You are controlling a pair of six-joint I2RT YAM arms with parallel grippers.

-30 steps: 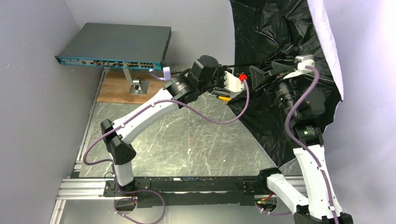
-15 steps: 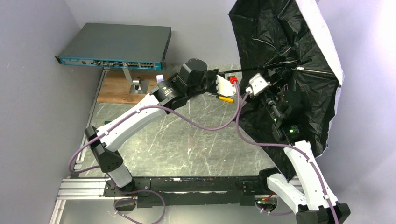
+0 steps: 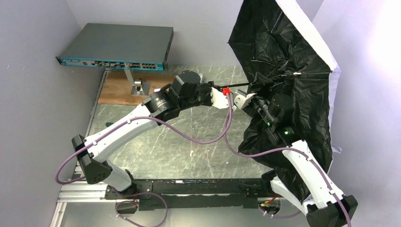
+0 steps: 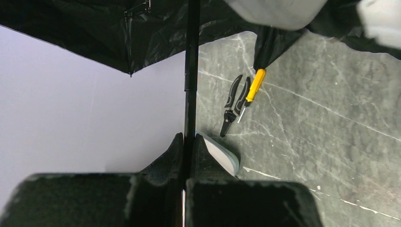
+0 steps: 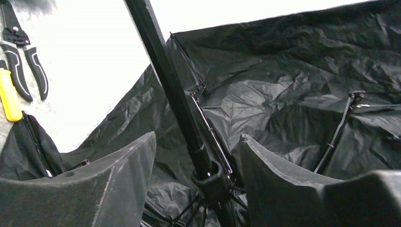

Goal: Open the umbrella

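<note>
- The umbrella [image 3: 293,80] is spread open at the upper right of the top view, its black lining facing the camera and a pale white edge along its right rim
- Its thin black shaft [image 4: 191,71] runs roughly level in the top view, from frame centre rightward into the canopy
- The left pincer [image 4: 188,142] is clamped on the shaft; the right pincer [image 5: 198,142] stands agape, a finger on either side of the shaft with gaps between
- The handle is hidden; the canopy is cut off by the top edge, and its lower part sits behind the right arm
- Pliers [image 4: 230,112] and a yellow-handled screwdriver [image 4: 254,85] lie side by side on the marble table [image 4: 331,118]
</note>
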